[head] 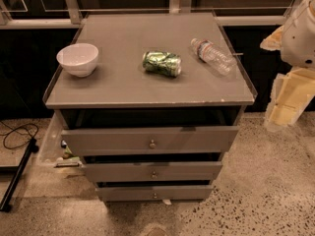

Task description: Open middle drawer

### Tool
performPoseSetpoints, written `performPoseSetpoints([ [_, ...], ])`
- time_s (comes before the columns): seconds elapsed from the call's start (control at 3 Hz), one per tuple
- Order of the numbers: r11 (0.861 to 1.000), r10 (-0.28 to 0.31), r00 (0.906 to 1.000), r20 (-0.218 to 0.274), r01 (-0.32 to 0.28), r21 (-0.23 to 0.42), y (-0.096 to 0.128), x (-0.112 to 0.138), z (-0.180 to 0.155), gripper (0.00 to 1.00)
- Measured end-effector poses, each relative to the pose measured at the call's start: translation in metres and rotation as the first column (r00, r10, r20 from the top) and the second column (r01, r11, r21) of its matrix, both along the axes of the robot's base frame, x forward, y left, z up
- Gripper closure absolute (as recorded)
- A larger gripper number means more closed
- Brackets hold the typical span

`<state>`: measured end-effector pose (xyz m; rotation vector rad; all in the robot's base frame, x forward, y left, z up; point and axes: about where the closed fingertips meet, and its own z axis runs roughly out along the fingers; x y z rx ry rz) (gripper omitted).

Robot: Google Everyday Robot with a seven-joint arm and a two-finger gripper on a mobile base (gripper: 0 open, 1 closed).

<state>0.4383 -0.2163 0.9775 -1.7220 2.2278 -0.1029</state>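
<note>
A grey cabinet [147,90] has three flat grey drawer fronts stacked under its top. The middle drawer [123,172] has a small round metal knob [154,174] at its centre, with a dark gap above its front. The top drawer front [108,140] is wider and stands further out. The bottom front [128,193] is the narrowest. My arm shows at the right edge, white above, and the pale yellow gripper [285,104] hangs beside the cabinet's right side, well away from the knob.
On the cabinet top lie a white bowl [78,59], a green can [162,63] and a clear plastic bottle [212,56] on its side. A black cable [17,134] and a dark bar [17,178] lie on the speckled floor at left.
</note>
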Motion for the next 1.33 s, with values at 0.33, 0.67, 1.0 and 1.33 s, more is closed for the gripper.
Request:
performPoseSetpoints([
  [0.33, 1.000, 0.005, 0.9999, 0.011, -0.005, 0.003, 0.001, 0.000, 0.001, 0.00],
  [0.67, 0.999, 0.036, 0.9993, 0.012, -0.036, 0.026, 0.002, -0.007, -0.021, 0.00],
  [1.0, 0.997, 0.064, 0.9980, 0.002, -0.064, 0.046, 0.003, -0.017, -0.068, 0.00],
  [1.33, 0.992, 0.101, 0.9949, -0.005, -0.100, 0.073, 0.007, -0.022, -0.130, 0.00],
])
